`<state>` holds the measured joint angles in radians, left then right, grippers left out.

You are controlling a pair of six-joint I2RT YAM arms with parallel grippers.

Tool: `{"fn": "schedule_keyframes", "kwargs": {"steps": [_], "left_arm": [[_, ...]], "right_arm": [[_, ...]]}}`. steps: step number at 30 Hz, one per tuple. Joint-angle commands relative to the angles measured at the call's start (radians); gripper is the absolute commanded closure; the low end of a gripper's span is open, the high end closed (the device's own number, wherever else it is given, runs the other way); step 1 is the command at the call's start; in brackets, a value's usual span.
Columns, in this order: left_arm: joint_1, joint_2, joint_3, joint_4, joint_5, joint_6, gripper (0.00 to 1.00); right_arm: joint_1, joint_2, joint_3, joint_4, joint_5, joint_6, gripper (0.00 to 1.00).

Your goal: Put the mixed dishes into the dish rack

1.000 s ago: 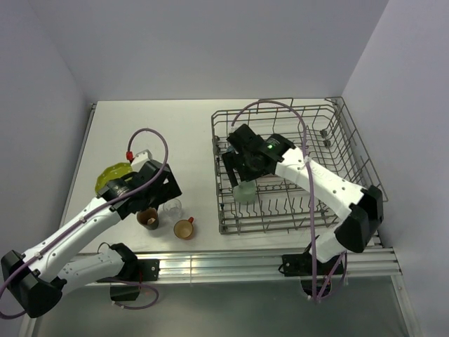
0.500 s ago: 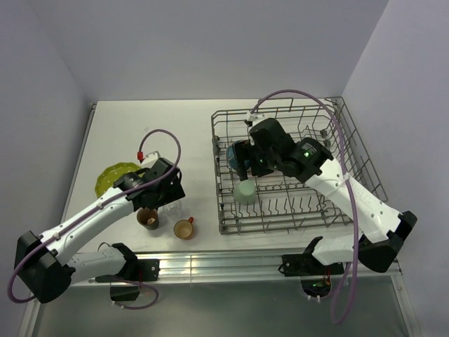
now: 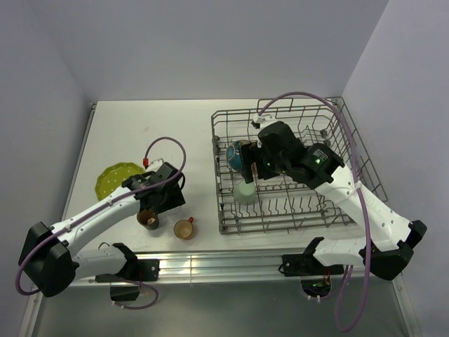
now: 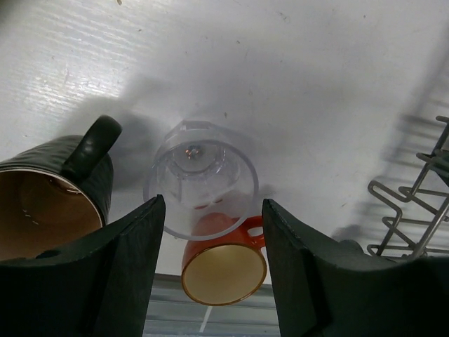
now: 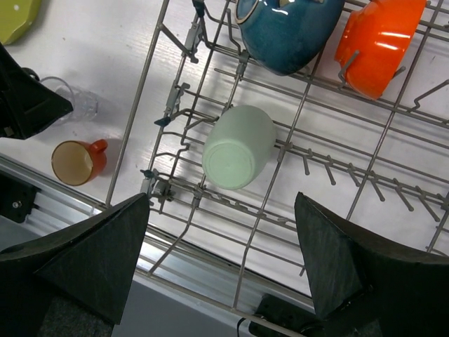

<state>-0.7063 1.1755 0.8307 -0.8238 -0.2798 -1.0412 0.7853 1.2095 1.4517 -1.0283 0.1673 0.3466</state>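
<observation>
The dish rack [image 3: 280,227] stands at the right. It holds the blue bowl [image 3: 235,154], the pale green cup [image 3: 245,192] standing upside down, and the orange-red bowl [image 5: 379,38]. My right gripper [image 3: 256,166] hangs open and empty above them [image 5: 221,203]. My left gripper [image 3: 165,199] is open, its jaws on either side of the upright clear glass [image 4: 201,179], not touching it. The dark brown mug [image 3: 149,219] and the small orange cup [image 3: 184,228] stand close by. The yellow-green plate [image 3: 112,179] lies at the left.
In the left wrist view the mug [image 4: 49,203] is just left of the left finger and the orange cup [image 4: 223,260] lies beyond the glass, near the table's front edge. The rack's left rim [image 5: 140,91] is to the right of the glass.
My right gripper has lifted away from the pale green cup, which stays in the rack. My left gripper has moved down toward the clear glass.
</observation>
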Motion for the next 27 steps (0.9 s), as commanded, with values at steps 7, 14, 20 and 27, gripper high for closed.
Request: {"fn": "schedule_keyframes", "kwargs": {"steps": [7,14,20,27], "left_arm": [[0.002,0.058,0.038,0.087,0.044,0.029,0.37],[0.002,0.168,0.027,0.135,0.054,0.033,0.37],[0.002,0.222,0.038,0.143,0.019,0.015,0.76],[0.004,0.224,0.230,0.006,-0.068,0.041,1.00]], "right_arm": [[-0.004,-0.037,-0.022,0.019,0.014,-0.006,0.09],[-0.004,-0.060,-0.019,0.001,0.038,-0.008,0.09],[-0.004,-0.077,-0.022,-0.004,0.047,-0.012,0.09],[-0.006,-0.093,-0.039,0.004,0.032,-0.012,0.09]]}}
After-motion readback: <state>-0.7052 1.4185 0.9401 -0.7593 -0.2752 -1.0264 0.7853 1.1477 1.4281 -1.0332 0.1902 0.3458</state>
